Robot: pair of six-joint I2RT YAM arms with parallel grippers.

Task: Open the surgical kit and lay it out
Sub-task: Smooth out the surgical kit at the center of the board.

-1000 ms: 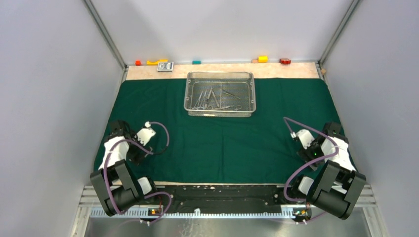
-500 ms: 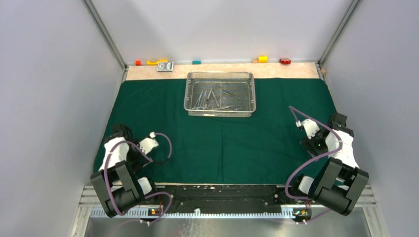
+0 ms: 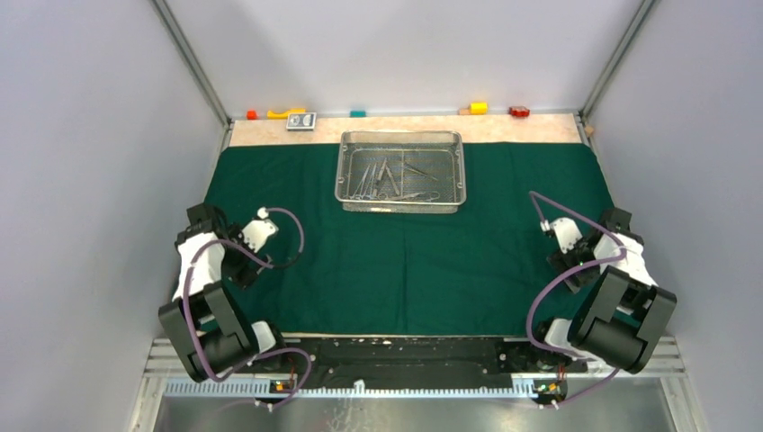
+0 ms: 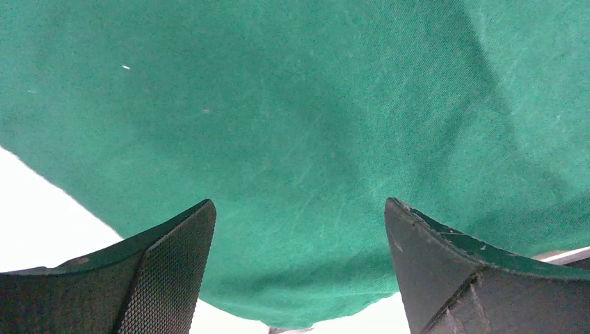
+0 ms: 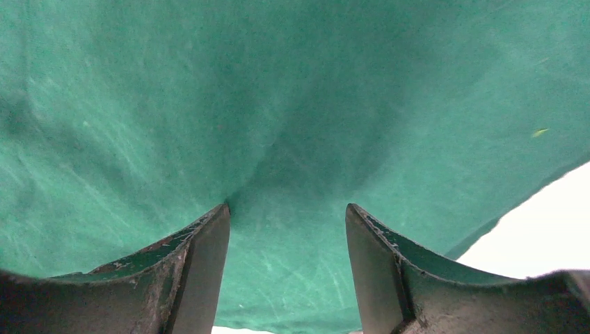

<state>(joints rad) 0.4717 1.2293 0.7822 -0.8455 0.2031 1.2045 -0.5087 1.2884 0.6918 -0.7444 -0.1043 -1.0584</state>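
The dark green cloth lies spread flat over the table. At its far middle stands the silver wire-mesh tray with several slim steel instruments inside. My left gripper hovers low over the cloth's near left part. In the left wrist view the left gripper is wide open over cloth, with nothing between the fingers and the cloth's edge just below. My right gripper is over the near right part. The right gripper is open, its tips close to the cloth.
Small coloured blocks line the back edge: red, orange, teal, yellow, red. A small grey box sits there too. A bare wooden strip shows behind the cloth. Grey walls enclose both sides.
Both arms have shifted a little farther back. Cloth and tray have not moved.
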